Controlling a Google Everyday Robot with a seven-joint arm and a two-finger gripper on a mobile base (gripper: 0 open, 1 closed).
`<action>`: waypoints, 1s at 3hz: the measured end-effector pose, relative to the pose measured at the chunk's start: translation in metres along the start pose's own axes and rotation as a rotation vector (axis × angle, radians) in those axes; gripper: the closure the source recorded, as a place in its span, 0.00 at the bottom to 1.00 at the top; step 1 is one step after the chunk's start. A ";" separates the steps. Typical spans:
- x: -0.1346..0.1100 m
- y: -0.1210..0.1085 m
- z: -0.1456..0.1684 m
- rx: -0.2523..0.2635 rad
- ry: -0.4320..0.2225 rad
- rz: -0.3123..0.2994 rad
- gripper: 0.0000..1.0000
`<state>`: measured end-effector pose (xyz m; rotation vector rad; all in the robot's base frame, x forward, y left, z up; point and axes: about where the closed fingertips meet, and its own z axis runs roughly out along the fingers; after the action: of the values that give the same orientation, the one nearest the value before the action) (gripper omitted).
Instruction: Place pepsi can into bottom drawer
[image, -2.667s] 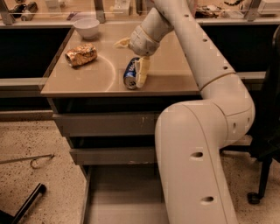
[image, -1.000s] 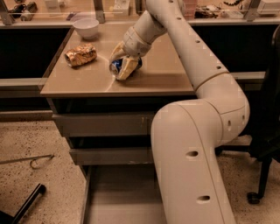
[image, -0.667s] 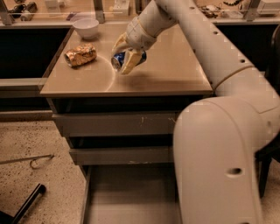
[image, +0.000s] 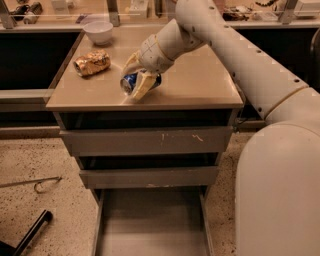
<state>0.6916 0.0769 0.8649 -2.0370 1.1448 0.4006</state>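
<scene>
My gripper (image: 136, 76) is shut on the blue pepsi can (image: 135, 81), which lies tilted on its side with its silver end toward the camera. I hold it just above the front part of the tan cabinet top (image: 200, 85). The bottom drawer (image: 150, 220) is pulled open below, a shallow grey tray with a bare floor, straight under the cabinet front. My white arm comes in from the upper right.
A gold-brown foil snack bag (image: 92, 62) lies at the left of the top, a white bowl (image: 98, 31) behind it. Two upper grey drawers (image: 147, 141) are closed. A black bar (image: 30, 234) and a metal hook (image: 37, 184) lie on the speckled floor at left.
The gripper took the can from the cabinet top and carried it left, then toward the front edge.
</scene>
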 end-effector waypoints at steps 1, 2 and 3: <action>0.000 0.000 0.000 0.000 0.000 0.000 1.00; 0.000 0.020 0.001 0.005 -0.009 0.027 1.00; -0.014 0.059 -0.010 0.059 -0.049 0.043 1.00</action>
<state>0.6340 0.0588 0.8527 -1.9441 1.1597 0.4308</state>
